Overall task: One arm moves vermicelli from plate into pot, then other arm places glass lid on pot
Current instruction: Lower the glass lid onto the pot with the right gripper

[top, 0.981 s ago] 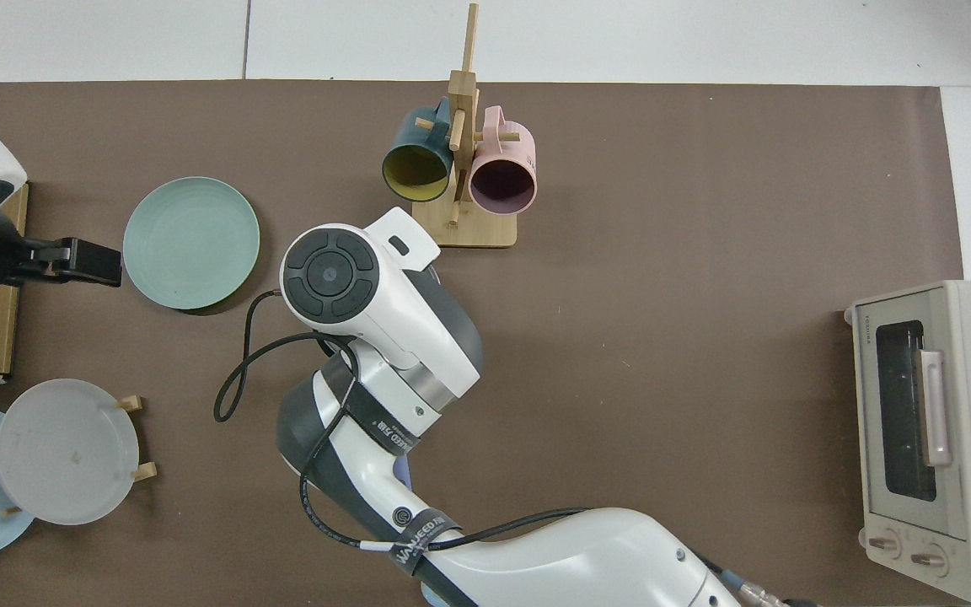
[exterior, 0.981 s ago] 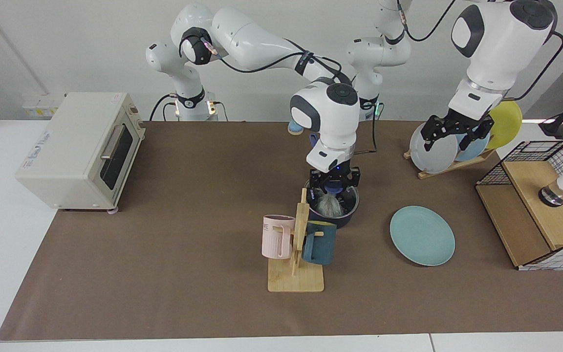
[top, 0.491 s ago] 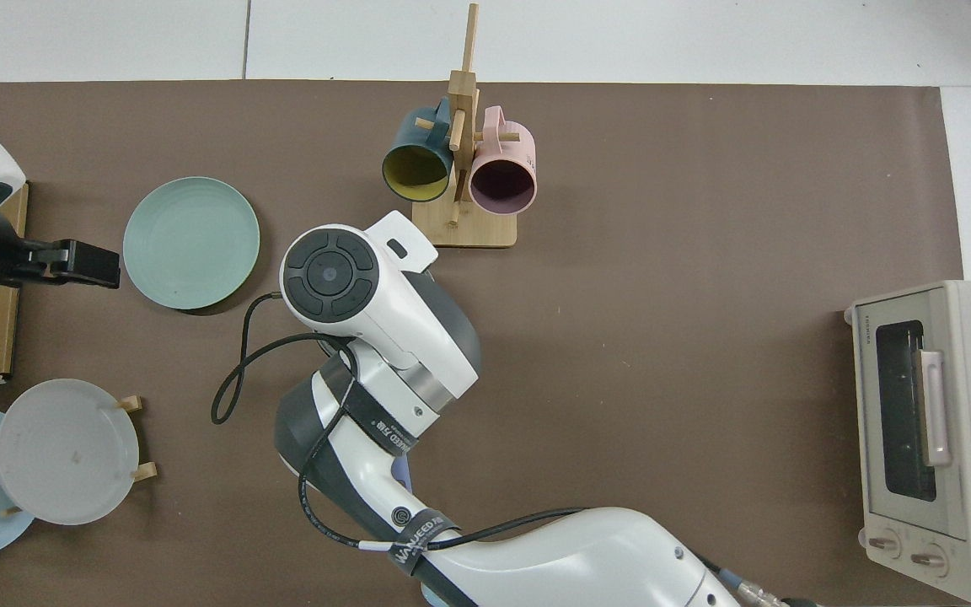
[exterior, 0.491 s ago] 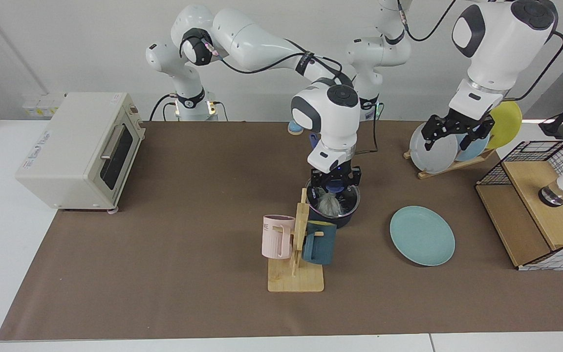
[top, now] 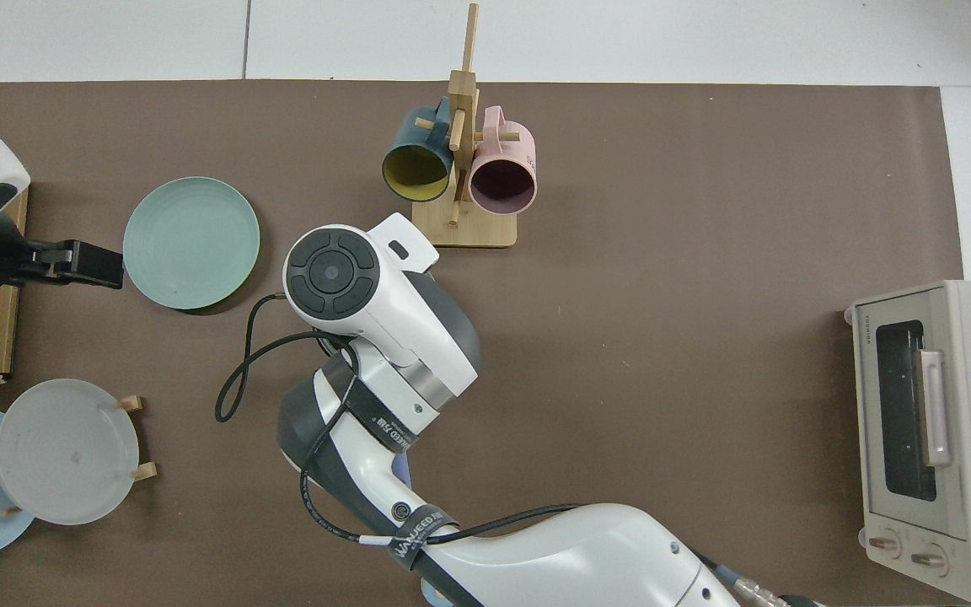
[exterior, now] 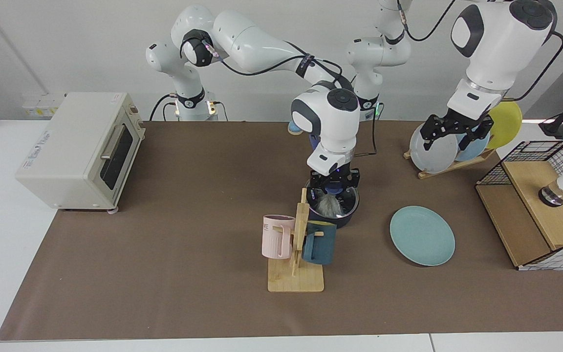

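right gripper (exterior: 334,186) fingers close on the glass lid (exterior: 334,195) knob above pot (exterior: 336,215) | vermicelli (exterior: 329,206) beneath | plate (exterior: 422,235) bare | left gripper (exterior: 456,134) waits, fingers spread | risk: off-centre release tips lid off rim

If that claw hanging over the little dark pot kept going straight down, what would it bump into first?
Most likely the glass lid on the pot. The right gripper points straight down at the lid's blue knob, with the vermicelli showing beneath the glass. It already grips the knob.

Robotics lab: two arms at papered table (exterior: 164,274), toaster oven (exterior: 78,149).
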